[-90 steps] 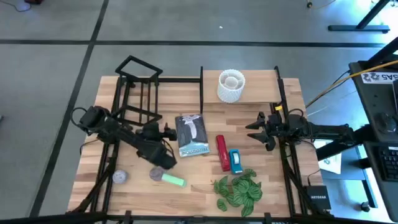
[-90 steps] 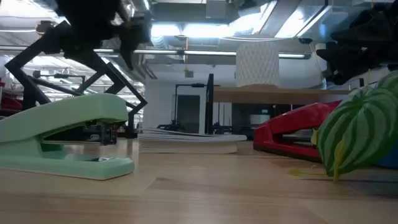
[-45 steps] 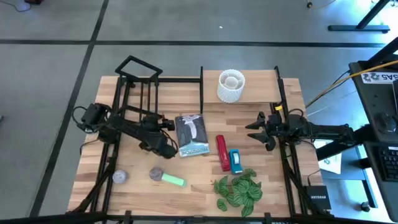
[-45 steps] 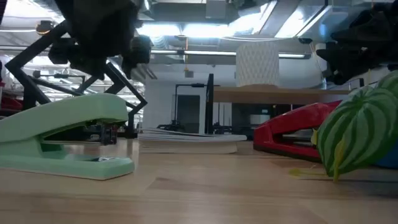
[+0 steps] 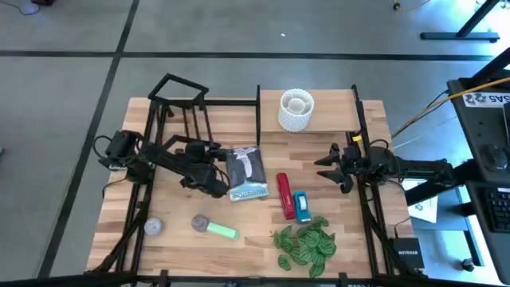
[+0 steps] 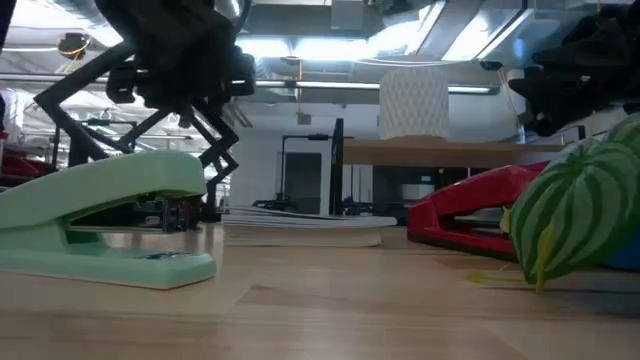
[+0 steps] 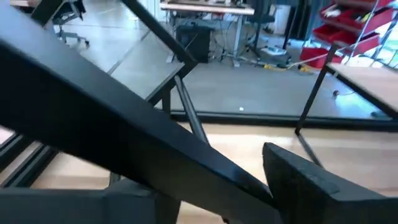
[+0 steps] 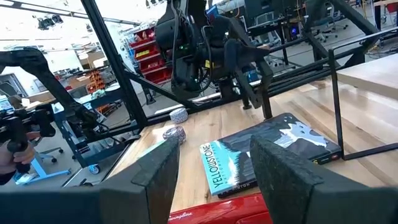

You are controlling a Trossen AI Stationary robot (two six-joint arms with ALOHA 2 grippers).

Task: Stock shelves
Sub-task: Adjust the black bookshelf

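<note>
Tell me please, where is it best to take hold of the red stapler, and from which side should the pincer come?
Probably grip the red stapler across its narrow width near mid-length, coming straight down from above. It lies flat on the table, long and slim, with the book close on one side and the blue stapler on the other, so a side approach looks crowded. The right pincer, open, is nearest.

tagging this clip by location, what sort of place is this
Probably a robotics lab or workshop: two arms at a wooden table, red storage bins on racks behind, an office desk with cables on a bare concrete floor, and exposed ceiling ducts.
</note>
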